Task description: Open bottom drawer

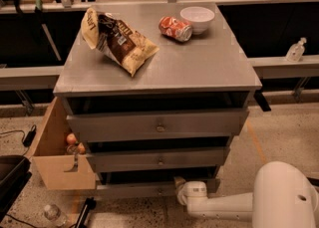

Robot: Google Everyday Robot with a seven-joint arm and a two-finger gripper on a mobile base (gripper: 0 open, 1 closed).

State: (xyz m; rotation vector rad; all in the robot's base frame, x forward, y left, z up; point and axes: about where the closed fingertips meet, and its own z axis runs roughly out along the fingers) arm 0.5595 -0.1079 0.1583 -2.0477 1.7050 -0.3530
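Cabinet with 3 grey drawers. The bottom drawer is the lowest and narrowest front, just above the floor, beside a tan cardboard box on its left. The gripper is at that drawer's front face, just right of the centre knob, on a white arm entering low from the right. Whether it grasps or is released cannot be told. On the cabinet top: a chip bag, a can, a bowl.

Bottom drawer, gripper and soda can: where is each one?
bottom drawer (pixel 132 190), camera view, left half of its front panel.
gripper (pixel 179 186), camera view, its tip, low at the bottom drawer's front.
soda can (pixel 175 28), camera view, its red side.
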